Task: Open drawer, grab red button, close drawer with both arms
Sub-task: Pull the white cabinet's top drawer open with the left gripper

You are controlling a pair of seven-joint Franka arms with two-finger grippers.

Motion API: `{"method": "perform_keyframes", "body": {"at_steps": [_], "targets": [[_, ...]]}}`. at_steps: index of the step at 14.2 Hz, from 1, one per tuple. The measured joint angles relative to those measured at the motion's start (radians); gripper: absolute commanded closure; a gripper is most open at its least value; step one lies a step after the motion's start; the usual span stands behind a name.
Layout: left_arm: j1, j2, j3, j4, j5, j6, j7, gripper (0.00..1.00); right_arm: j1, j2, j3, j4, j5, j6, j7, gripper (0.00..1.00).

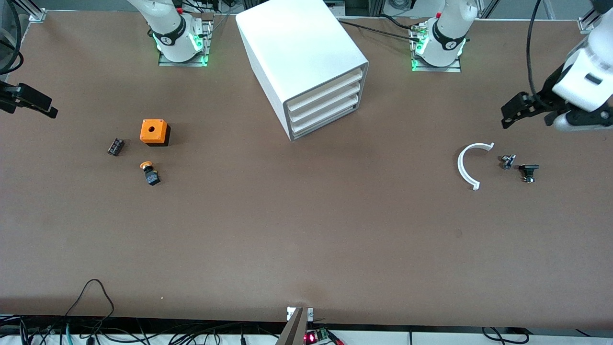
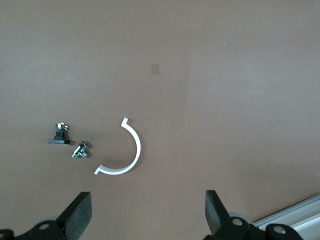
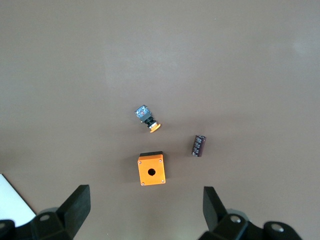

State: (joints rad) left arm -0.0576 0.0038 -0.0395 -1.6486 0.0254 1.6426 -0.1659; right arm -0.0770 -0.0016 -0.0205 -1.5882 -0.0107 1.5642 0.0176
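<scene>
I see a white cabinet standing between the two arm bases, its four stacked drawers all pushed in; the drawer I'm after sits flush in the stack, a shallow white tray front like the others. I can't find a red-capped button anywhere, so I can't tell where it is.

Toward the right arm's end of the table lies an orange box with a hole in its top. Beside it is a small dark cylinder, and nearer the front camera an orange-capped black button lies on its side. Toward the left arm's end I have a white half-ring, with a small metal fitting and a black part just beside it. Nothing stands before the drawer fronts.

The right gripper hangs at the table's edge at its own end, wrist pointing down over the orange box, jaws spread wide and empty. The left gripper hovers at its own end over the half-ring and small parts, jaws likewise wide apart and holding nothing.
</scene>
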Motion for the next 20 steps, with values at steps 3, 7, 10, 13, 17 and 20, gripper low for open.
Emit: {"method": "perform_keyframes", "body": {"at_steps": [3,7,10,13,17,20], "targets": [[0.0,0.051,-0.025,-0.003,-0.008,-0.018,0.081,0.0,0.0,0.0,0.0,0.0,0.0,0.0,0.0,0.0],[0.0,0.137,-0.056,-0.033,-0.241,-0.034,0.112,0.0,0.0,0.0,0.0,0.0,0.0,0.001,0.0,0.0],[0.002,0.236,-0.069,-0.112,-0.496,-0.011,0.154,0.0,0.001,0.007,0.0,0.0,0.0,0.004,0.0,0.0],[0.001,0.324,-0.118,-0.2,-0.665,0.051,0.312,0.0,0.027,0.039,0.004,-0.001,0.001,0.01,-0.001,0.0],[-0.006,0.39,-0.226,-0.354,-0.829,0.142,0.504,0.01,0.07,0.079,0.005,-0.001,0.0,0.011,0.002,0.0],[-0.018,0.405,-0.312,-0.437,-0.855,0.217,0.549,0.04,0.09,0.1,0.006,-0.001,0.003,0.011,0.002,0.0]]}}
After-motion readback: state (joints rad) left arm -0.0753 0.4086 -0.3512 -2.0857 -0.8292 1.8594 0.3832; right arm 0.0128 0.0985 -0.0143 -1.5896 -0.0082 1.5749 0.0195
